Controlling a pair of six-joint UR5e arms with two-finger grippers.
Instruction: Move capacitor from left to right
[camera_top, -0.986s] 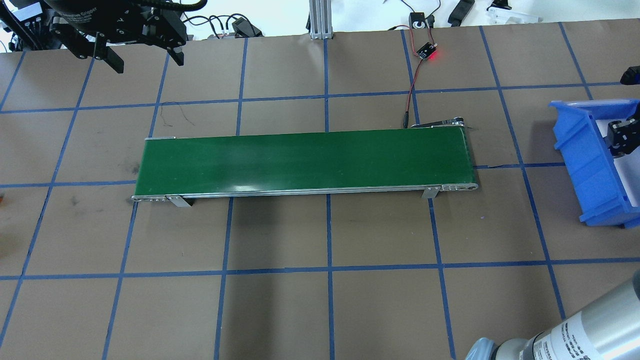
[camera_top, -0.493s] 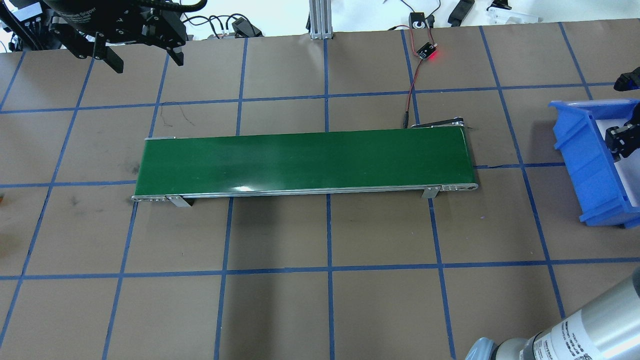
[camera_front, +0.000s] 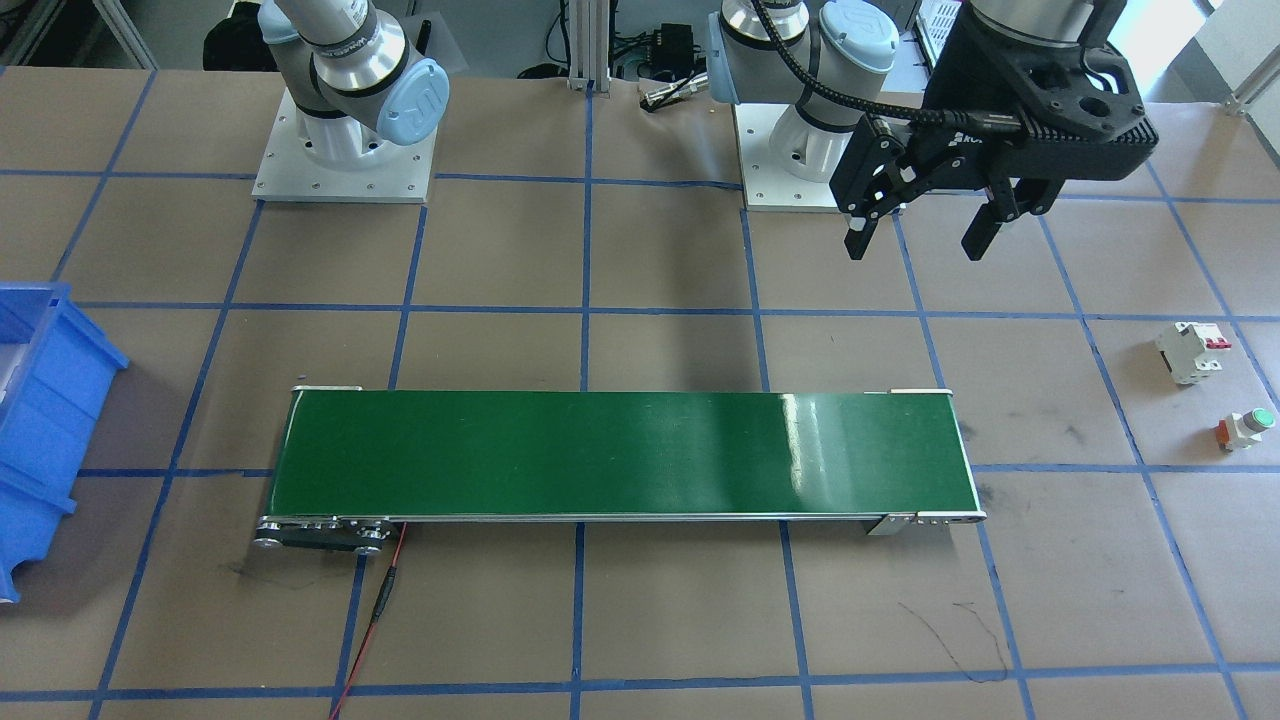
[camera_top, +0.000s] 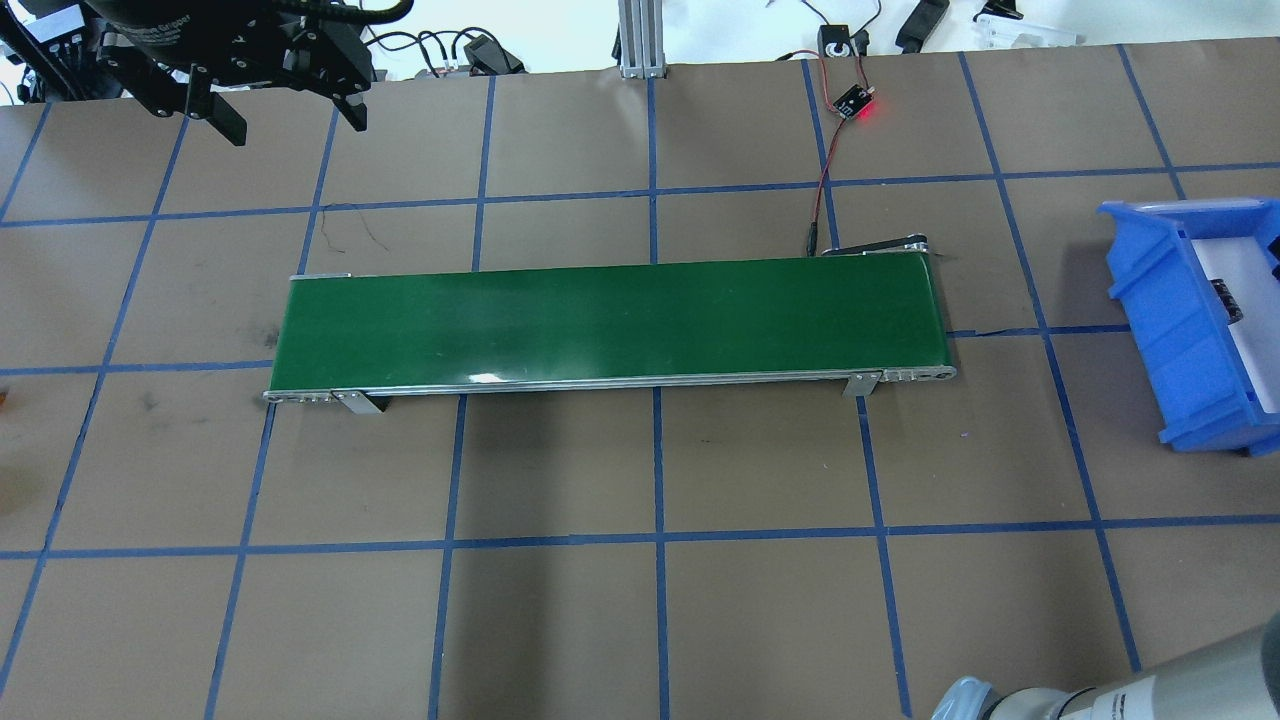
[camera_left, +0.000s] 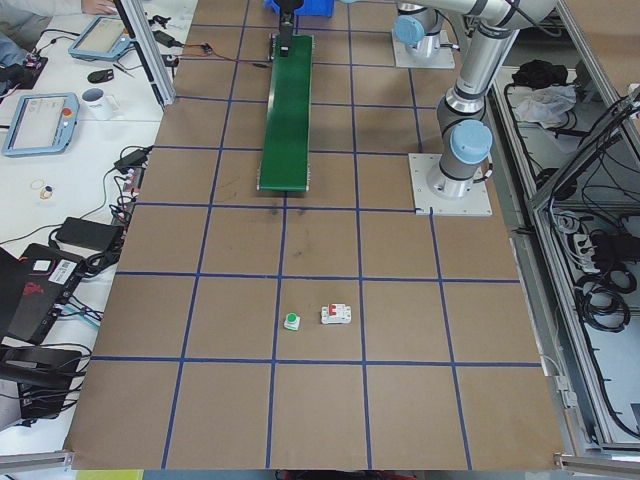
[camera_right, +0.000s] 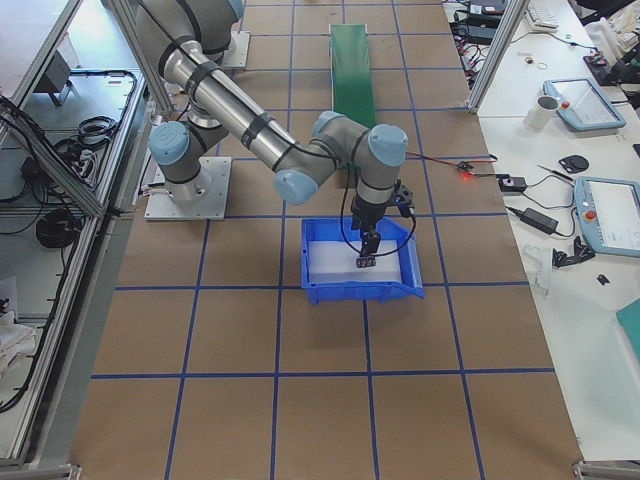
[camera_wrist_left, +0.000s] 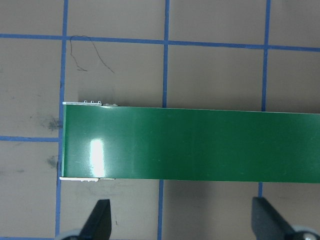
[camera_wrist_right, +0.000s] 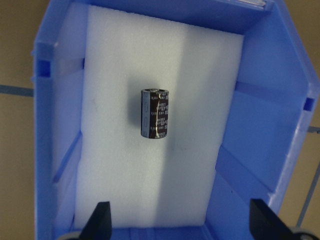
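The capacitor (camera_wrist_right: 155, 113), a small black cylinder with pale markings, lies on its side on the white foam inside the blue bin (camera_wrist_right: 55, 125). It shows as a dark speck in the overhead view (camera_top: 1226, 299). My right gripper (camera_wrist_right: 182, 226) is open and empty above it, with its fingertips (camera_wrist_right: 100, 220) wide apart and clear of the capacitor. My left gripper (camera_front: 915, 240) is open and empty, held high beyond the left end of the green conveyor belt (camera_top: 610, 320). It also shows in the overhead view (camera_top: 290, 118).
The blue bin (camera_top: 1150, 270) stands past the belt's right end. A white breaker with a red switch (camera_front: 1192, 350) and a green-topped push button (camera_front: 1245, 427) sit on the table at my far left. A small board with a red light (camera_top: 855, 102) is wired to the belt.
My right gripper has spread its fingers and drawn back out of the overhead view. The capacitor now lies bare on the foam in the bin. The left arm has not moved.
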